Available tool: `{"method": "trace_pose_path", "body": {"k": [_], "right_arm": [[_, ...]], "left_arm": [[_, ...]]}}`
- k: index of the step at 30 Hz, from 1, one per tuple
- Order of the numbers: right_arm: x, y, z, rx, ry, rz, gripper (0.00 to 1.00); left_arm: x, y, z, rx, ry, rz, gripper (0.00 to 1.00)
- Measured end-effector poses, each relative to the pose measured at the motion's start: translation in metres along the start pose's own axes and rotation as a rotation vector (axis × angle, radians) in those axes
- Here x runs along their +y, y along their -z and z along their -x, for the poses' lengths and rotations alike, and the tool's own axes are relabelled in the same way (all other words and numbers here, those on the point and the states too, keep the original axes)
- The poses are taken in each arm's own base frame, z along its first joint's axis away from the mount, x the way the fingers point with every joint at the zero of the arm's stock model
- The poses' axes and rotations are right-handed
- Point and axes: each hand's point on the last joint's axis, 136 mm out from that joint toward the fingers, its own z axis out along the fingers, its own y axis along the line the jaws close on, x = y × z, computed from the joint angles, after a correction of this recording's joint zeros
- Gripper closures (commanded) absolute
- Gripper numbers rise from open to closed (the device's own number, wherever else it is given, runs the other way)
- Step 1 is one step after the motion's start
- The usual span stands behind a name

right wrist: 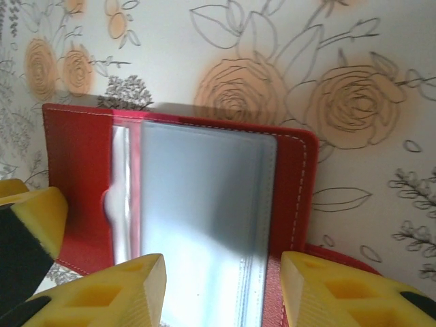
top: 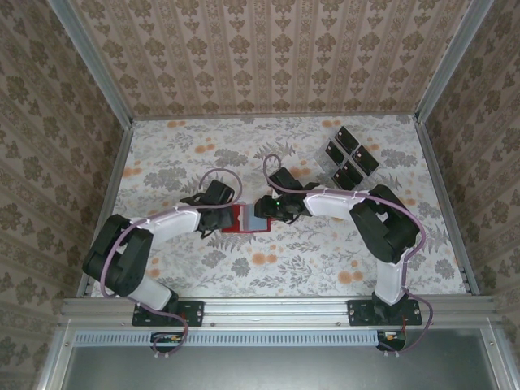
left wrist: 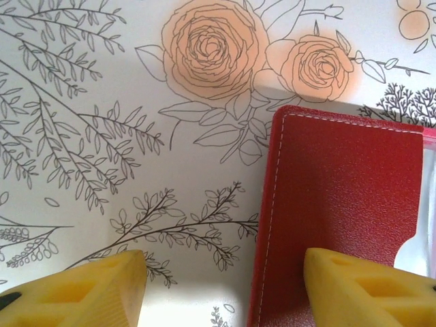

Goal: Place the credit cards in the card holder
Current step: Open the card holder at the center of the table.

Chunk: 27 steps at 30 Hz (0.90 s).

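The left gripper [left wrist: 225, 294] hangs with its fingers spread wide, one over the bare floral table [left wrist: 102, 136] and the other over the left flap of the card holder [left wrist: 340, 197]. The card holder lies open and flat mid-table between the two grippers, with red stitched leather outside and glossy greyish pockets inside. The right gripper [right wrist: 221, 293] is spread too, its yellow fingers straddling the grey pocket leaf on the right half; whether they touch it I cannot tell. Well apart, toward the far right, several dark credit cards [top: 349, 158] sit in a clear tray [top: 321, 165]
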Motion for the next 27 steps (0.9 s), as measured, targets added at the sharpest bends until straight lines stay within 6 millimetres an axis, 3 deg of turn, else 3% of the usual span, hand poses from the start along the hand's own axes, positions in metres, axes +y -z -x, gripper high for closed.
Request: {"method": "trace_pose_path", "body": {"k": [12, 22, 27], "right_arm": [[-0.006, 0.0, -0.002, 0.005, -0.007, -0.009, 0.52], [0.017, 0.029, 0.012, -0.027, 0.073, 0.014, 0.53], [0.026, 0.039, 0.023, -0.048, 0.12, 0.008, 0.53]], "left_arm": [[0.007, -0.002, -0.003, 0.037, -0.07, 0.059, 0.34], [-0.01, 0.035, 0.029, -0.07, -0.08, -0.027, 0.31], [-0.012, 0.04, 0.033, -0.086, -0.079, -0.04, 0.31]]}}
